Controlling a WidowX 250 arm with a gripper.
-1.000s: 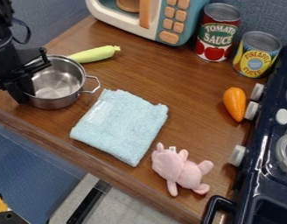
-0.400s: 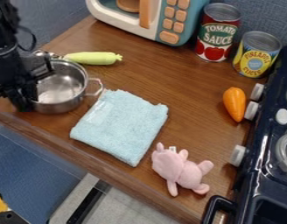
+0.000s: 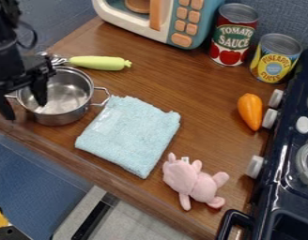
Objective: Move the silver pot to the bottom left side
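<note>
The gripper (image 3: 23,103) hangs at the left edge of the camera view, over the left side of the silver pot. Its fingers stand wide apart, one inside the pot and one outside beyond the left rim, so it is open. The silver pot (image 3: 67,98) is upright on the wooden counter near its lower left edge, with nothing seen inside. One pot handle points right, close to the blue cloth's upper left corner; the other, at the left, is partly hidden by the gripper.
The folded blue cloth (image 3: 133,136) lies right of the pot. A green-handled utensil (image 3: 100,63) is just behind it. Farther off are a pink plush toy (image 3: 193,182), an orange carrot (image 3: 250,111), two cans, a toy microwave (image 3: 175,21) and a dark stove (image 3: 288,154).
The gripper's fingers have spread apart at the pot's left side. The pot has shifted slightly toward the counter's lower edge, and the green-handled utensil has turned a little.
</note>
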